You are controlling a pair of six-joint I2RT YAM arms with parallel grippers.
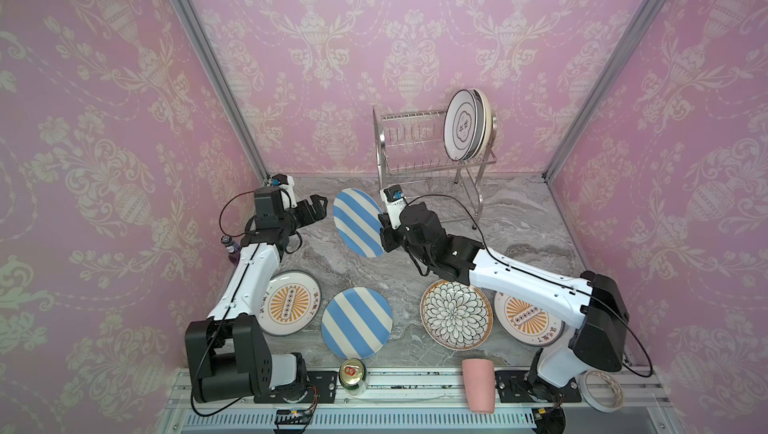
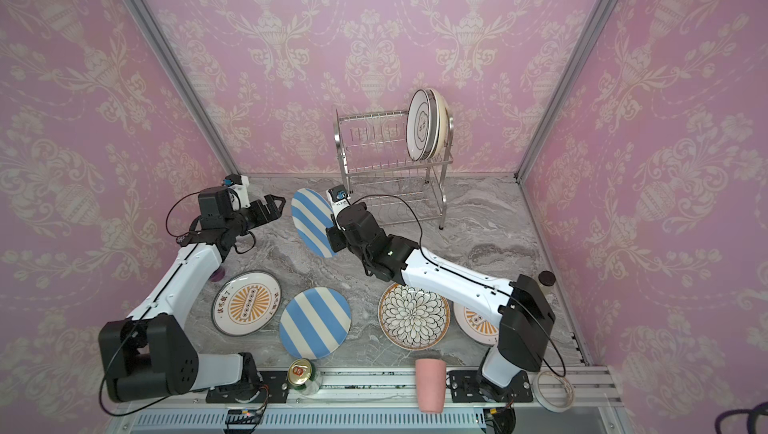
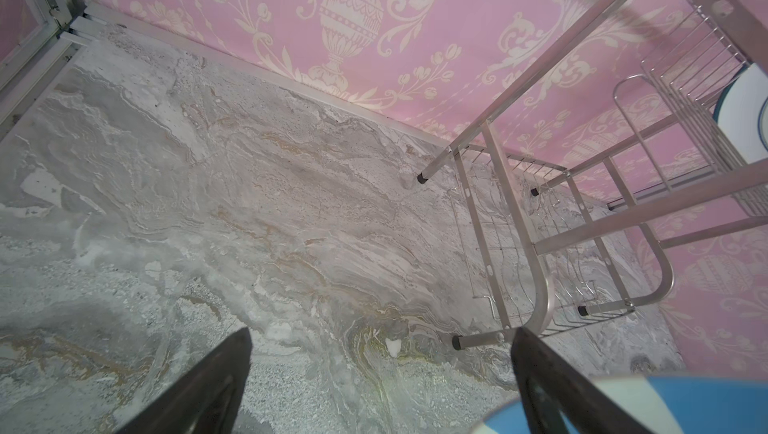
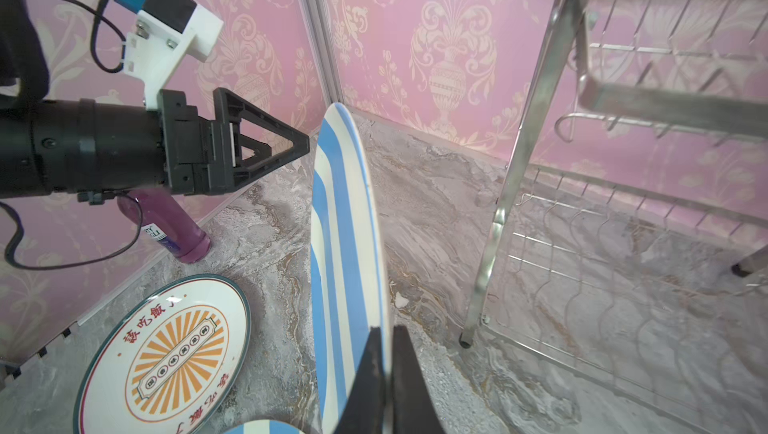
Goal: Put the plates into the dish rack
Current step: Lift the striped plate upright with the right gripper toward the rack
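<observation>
My right gripper (image 1: 384, 229) (image 4: 386, 330) is shut on the rim of a blue-white striped plate (image 1: 357, 222) (image 2: 311, 222) (image 4: 345, 224), which it holds upright on edge above the table, left of the dish rack (image 1: 428, 153) (image 2: 386, 153) (image 4: 623, 120). My left gripper (image 1: 320, 207) (image 3: 382, 332) is open and empty, just left of that plate. Upright plates (image 1: 465, 126) stand at the right end of the rack's upper tier. Flat on the table lie an orange-sunburst plate (image 1: 289, 303), a striped plate (image 1: 357, 322), a petal-patterned plate (image 1: 456, 313) and another sunburst plate (image 1: 523, 319), partly under my right arm.
A purple bottle (image 1: 231, 251) stands by the left wall. Along the front rail lie a drink can (image 1: 353, 376), a pink cup (image 1: 478, 384) and a tape roll (image 1: 602, 390). A dark-capped jar (image 2: 546, 278) stands near the right wall.
</observation>
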